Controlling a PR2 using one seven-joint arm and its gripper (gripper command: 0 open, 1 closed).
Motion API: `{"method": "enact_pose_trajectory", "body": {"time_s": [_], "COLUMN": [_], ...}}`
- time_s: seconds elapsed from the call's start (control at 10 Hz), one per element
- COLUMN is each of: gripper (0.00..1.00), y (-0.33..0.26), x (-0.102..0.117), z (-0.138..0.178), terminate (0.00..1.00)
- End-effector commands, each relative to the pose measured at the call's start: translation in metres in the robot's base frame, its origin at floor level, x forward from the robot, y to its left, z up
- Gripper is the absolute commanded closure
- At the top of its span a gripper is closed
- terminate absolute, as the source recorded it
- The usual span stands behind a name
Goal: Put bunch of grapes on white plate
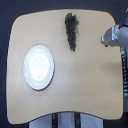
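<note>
The bunch of grapes (71,31) lies on the wooden table (85,75), well apart from the white plate (38,67). The gripper (106,38) hangs well to the right of the grapes, not touching them. Whether its fingers are apart or together I cannot tell.

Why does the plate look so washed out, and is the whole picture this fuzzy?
In the exterior view, overhead light glares off the white plate, bleaching its centre; the whole frame is soft and low-resolution, so the bunch of grapes reads as a dark blob and the gripper blurs at the right edge.

one bunch of grapes (71,32), one white plate (38,67)
</note>
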Motion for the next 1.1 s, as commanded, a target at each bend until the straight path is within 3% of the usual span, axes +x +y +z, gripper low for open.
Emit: {"method": "enact_pose_trajectory", "body": {"time_s": [0.0,0.2,1.0], "gripper": [0.00,0.00,0.00], "y": [0.001,0.016,0.135], "x": [0.000,0.007,0.074], "z": [-0.001,0.000,-0.001], "terminate": [0.00,0.00,0.00]}}
